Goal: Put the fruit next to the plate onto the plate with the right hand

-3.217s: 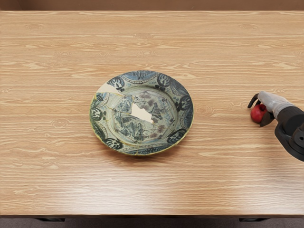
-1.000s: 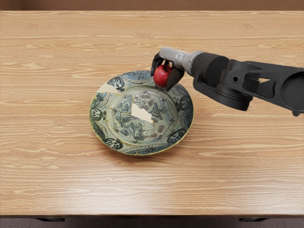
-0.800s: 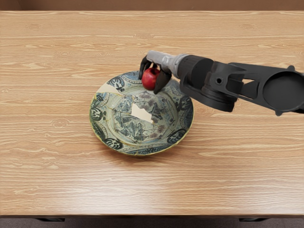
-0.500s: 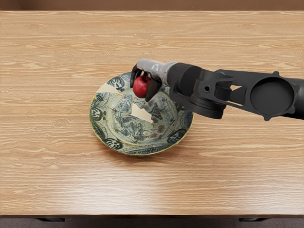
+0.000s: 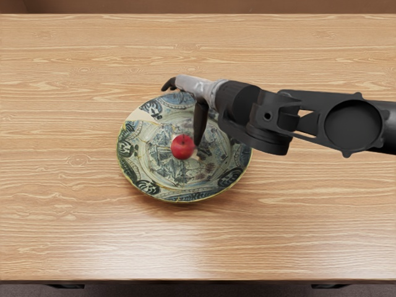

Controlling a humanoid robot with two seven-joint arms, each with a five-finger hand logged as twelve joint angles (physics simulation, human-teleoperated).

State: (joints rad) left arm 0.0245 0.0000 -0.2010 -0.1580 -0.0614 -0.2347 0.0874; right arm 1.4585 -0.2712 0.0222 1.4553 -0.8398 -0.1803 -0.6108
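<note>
A small red fruit [image 5: 182, 146] lies in the middle of the patterned blue-green plate [image 5: 133, 164], which sits at the centre of the wooden table. My right hand [image 5: 185, 105] hovers over the plate's far rim, its arm reaching in from the right edge. The hand is open: its fingers [image 5: 200, 120] are spread, one pointing down just right of the fruit, and it holds nothing. The left arm is out of view.
The wooden table [image 5: 74, 74] stretches on all sides of the plate. My dark right forearm [image 5: 297, 120] crosses above the table's right half and hides the plate's far right rim.
The right hand carried the fruit from the table's right side to over the plate, then let go. The fruit has dropped to the plate's middle and the fingers have spread.
</note>
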